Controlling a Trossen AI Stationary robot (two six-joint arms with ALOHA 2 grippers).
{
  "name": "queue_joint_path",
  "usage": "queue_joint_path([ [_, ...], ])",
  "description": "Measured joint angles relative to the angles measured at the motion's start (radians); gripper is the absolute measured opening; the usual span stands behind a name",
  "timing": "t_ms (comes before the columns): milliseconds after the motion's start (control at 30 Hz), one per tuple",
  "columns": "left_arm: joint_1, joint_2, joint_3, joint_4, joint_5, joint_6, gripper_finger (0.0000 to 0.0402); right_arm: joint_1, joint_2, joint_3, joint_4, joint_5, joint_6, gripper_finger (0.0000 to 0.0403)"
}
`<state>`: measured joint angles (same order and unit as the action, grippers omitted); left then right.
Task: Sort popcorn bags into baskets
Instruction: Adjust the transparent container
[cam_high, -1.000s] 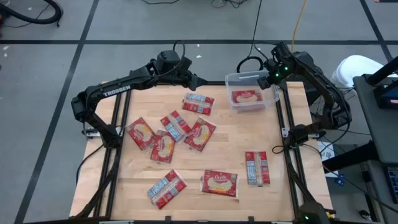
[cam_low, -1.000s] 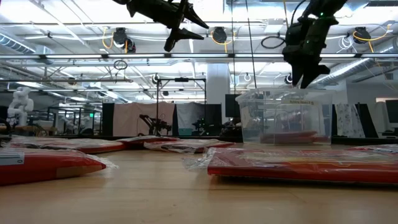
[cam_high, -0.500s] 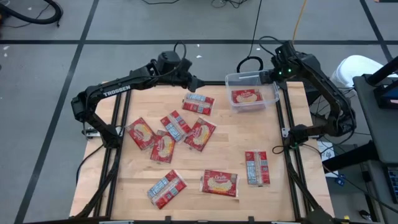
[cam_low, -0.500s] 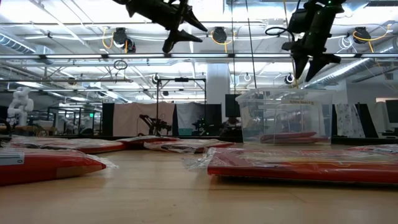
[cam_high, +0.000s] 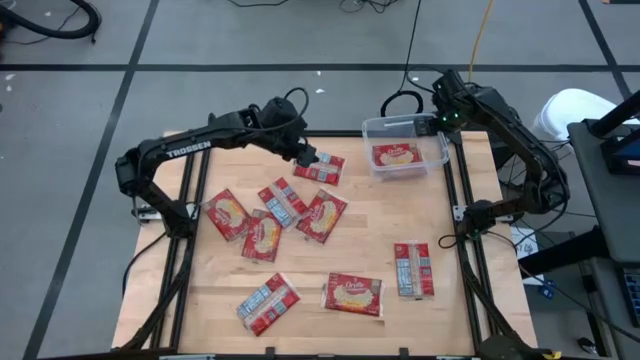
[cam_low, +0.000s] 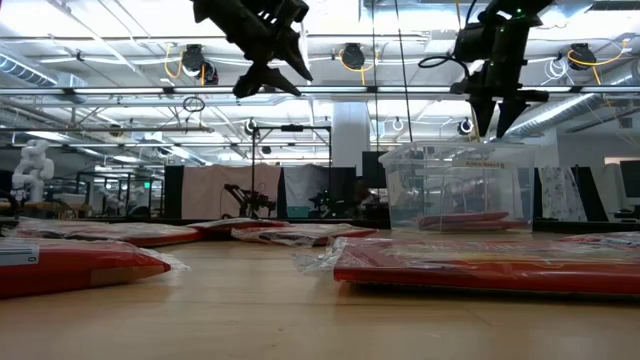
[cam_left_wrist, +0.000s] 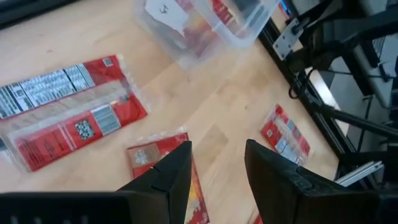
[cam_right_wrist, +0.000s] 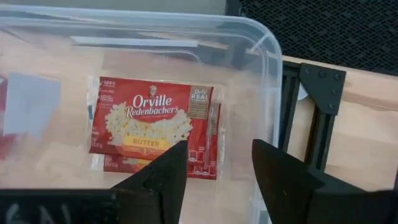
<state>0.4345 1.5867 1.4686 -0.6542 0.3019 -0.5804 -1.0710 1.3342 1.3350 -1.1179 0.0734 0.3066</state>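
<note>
Several red popcorn bags lie flat on the wooden table (cam_high: 380, 230), among them one at the far middle (cam_high: 320, 167), one near the front (cam_high: 353, 294) and one at the right (cam_high: 413, 268). The clear basket (cam_high: 431, 150) stands at the far right corner with popcorn bags (cam_right_wrist: 152, 127) flat on its floor. My left gripper (cam_high: 305, 152) hangs open in the air, tipped down toward the far-middle bag (cam_left_wrist: 68, 106), nothing between its fingers. My right gripper (cam_right_wrist: 217, 174) is open above the basket's far right part and points down into it (cam_low: 505, 110).
A cluster of bags (cam_high: 283, 200) (cam_high: 322, 215) (cam_high: 226, 213) (cam_high: 262, 236) lies at the table's left middle, some overlapping. Another bag (cam_high: 268, 303) lies near the front left. Black frame rails (cam_high: 455, 200) run along the table's sides. Bare wood shows between cluster and basket.
My left gripper has tipped from nearly level to slanting downward and has sunk a little toward the far-middle bag. My right gripper has rolled about its own axis while staying above the basket. No bag has moved.
</note>
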Motion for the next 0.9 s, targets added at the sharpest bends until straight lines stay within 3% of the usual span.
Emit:
queue_joint_path([
  [133,-0.029,0.0,0.0,-0.003,-0.027,0.001,0.0152,0.0,0.0,-0.005,0.024,0.03,0.012,0.0173],
  [300,-0.053,0.0,0.0,-0.004,-0.087,0.007,0.0152,0.035,0.004,-0.075,0.141,0.161,0.033,0.0173],
  [433,-0.059,0.0,0.0,-0.011,-0.09,0.017,0.0152,0.048,0.004,-0.106,0.264,0.289,0.165,0.0173],
  [600,-0.077,0.0,0.0,-0.061,-0.089,0.034,0.0152,0.037,0.003,-0.106,0.3,0.303,0.219,0.0172],
  [900,-0.132,0.0,0.0,-0.128,-0.089,0.068,0.0152,0.066,0.066,-0.106,0.27,0.452,0.233,0.0115],
])
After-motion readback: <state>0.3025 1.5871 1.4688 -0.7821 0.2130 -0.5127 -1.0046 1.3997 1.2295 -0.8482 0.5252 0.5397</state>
